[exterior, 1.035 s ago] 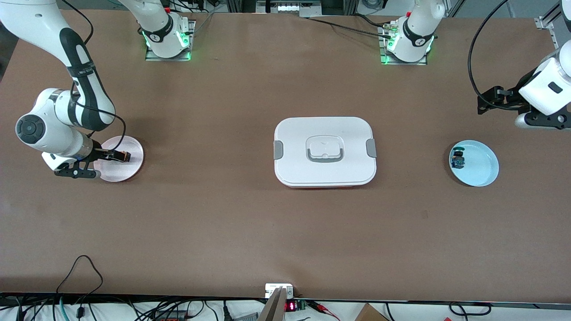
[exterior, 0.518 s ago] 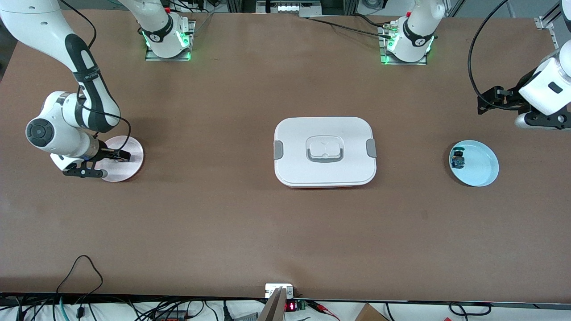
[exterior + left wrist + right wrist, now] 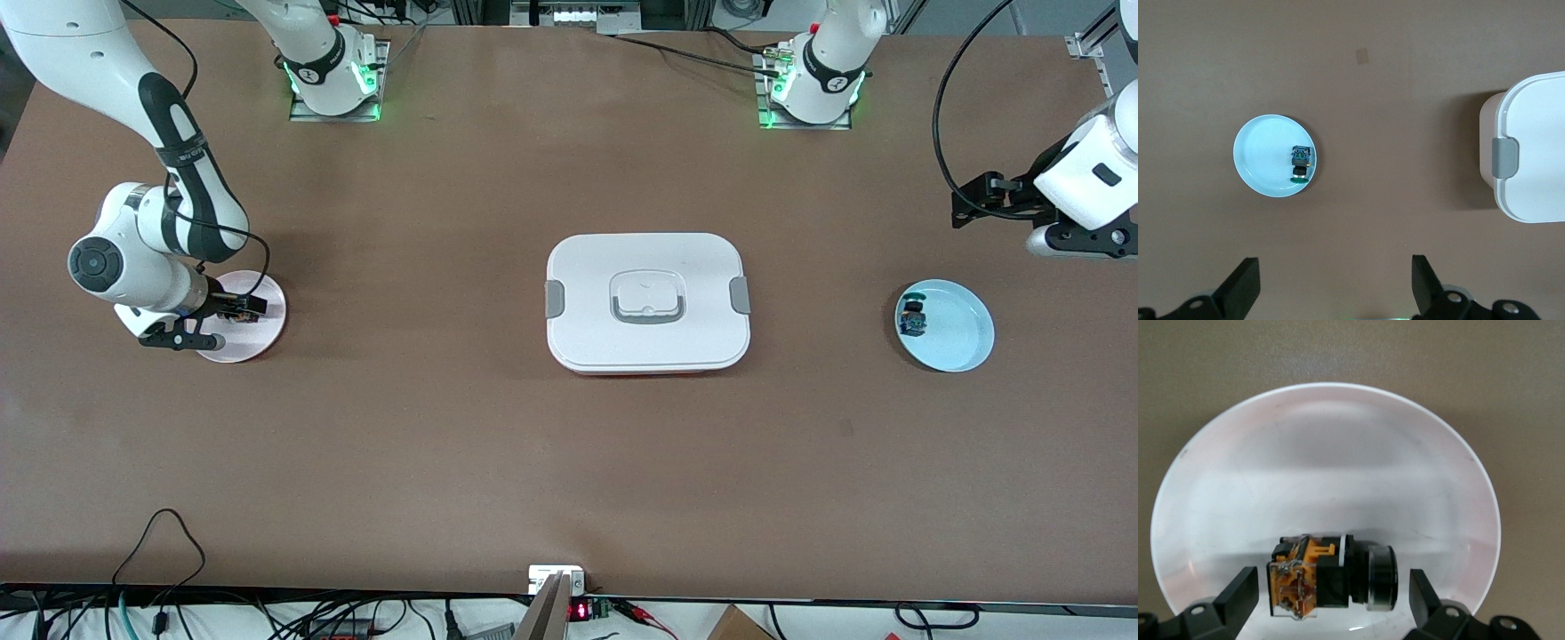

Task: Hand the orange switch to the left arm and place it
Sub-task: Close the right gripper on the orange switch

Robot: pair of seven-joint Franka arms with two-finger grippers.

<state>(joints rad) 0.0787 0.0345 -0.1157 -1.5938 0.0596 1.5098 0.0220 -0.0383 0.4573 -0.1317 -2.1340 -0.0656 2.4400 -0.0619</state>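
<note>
Risk: right tool (image 3: 1331,593) sat wide, straddling orange switch (image 3: 1328,577) lying on pink plate (image 3: 1325,453) — off-centre closure could've squirted it out. Left tool (image 3: 1335,290) wide, waiting over worktop (image 3: 444,444) near blue plate (image 3: 1265,157); box (image 3: 647,302) between.

The worktop (image 3: 444,444) is a uniform matte brown. The box (image 3: 647,302) has a white lid, grey side clips, a grey-rimmed centre recess and a thin reddish edge at its base. The orange switch (image 3: 1331,577) combines an orange body, a black housing, a black round knob and a narrow white band; it lies on a pale pink plate (image 3: 1325,467). A second component (image 3: 1300,163), blue and black with a green end, lies on a light blue plate (image 3: 1261,153). Both arms are white with dark grey joints; the right gripper (image 3: 1331,597) and the left gripper (image 3: 1335,287) have black fingers. The arm bases (image 3: 333,80) show green lights
</note>
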